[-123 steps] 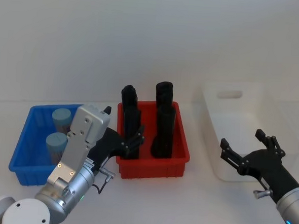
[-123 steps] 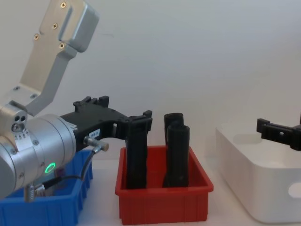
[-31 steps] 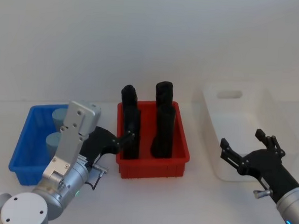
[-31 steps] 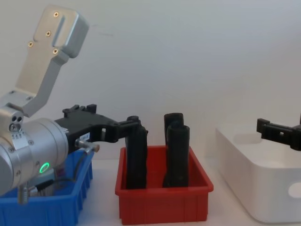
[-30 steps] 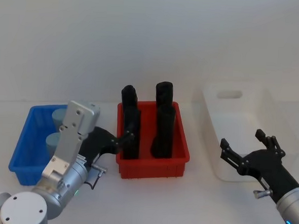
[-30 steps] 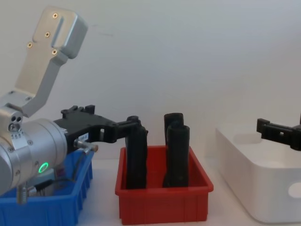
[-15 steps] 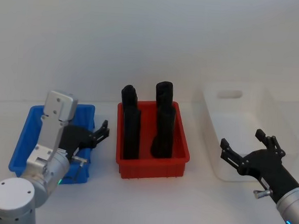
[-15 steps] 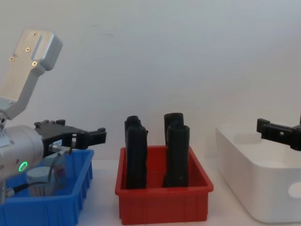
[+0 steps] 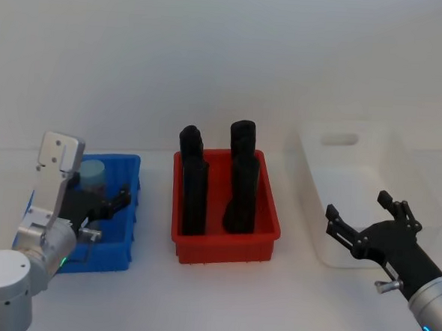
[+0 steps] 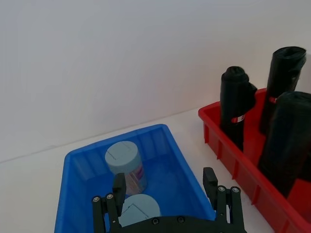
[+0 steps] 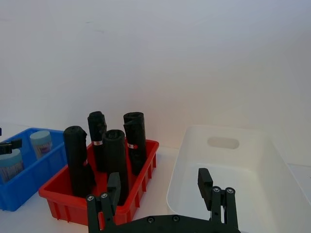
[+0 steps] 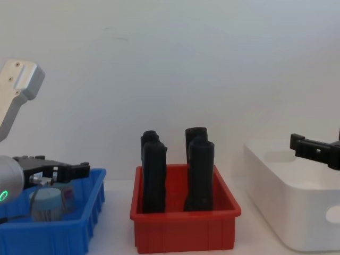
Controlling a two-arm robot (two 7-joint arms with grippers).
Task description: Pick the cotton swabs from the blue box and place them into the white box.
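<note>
Two cotton swabs tubs with light blue lids stand in the blue box (image 10: 160,145). The far tub (image 10: 125,162) carries a colourful label; the near tub (image 10: 139,209) sits just below my left gripper (image 10: 165,187), which hovers open over the box with nothing between its fingers. From the head, the left gripper (image 9: 117,202) is above the blue box (image 9: 126,238), beside a tub (image 9: 94,174). My right gripper (image 9: 367,223) is open and empty at the front of the white box (image 9: 342,154). The chest view has the left gripper (image 12: 66,171) above a tub (image 12: 47,204).
A red bin (image 9: 227,245) with several tall black objects (image 9: 239,174) stands between the blue box and the white box (image 11: 228,165). Bare white table lies in front of all three containers.
My left gripper has swung left, from beside the black objects in the red bin to above the blue box. The right arm has not moved.
</note>
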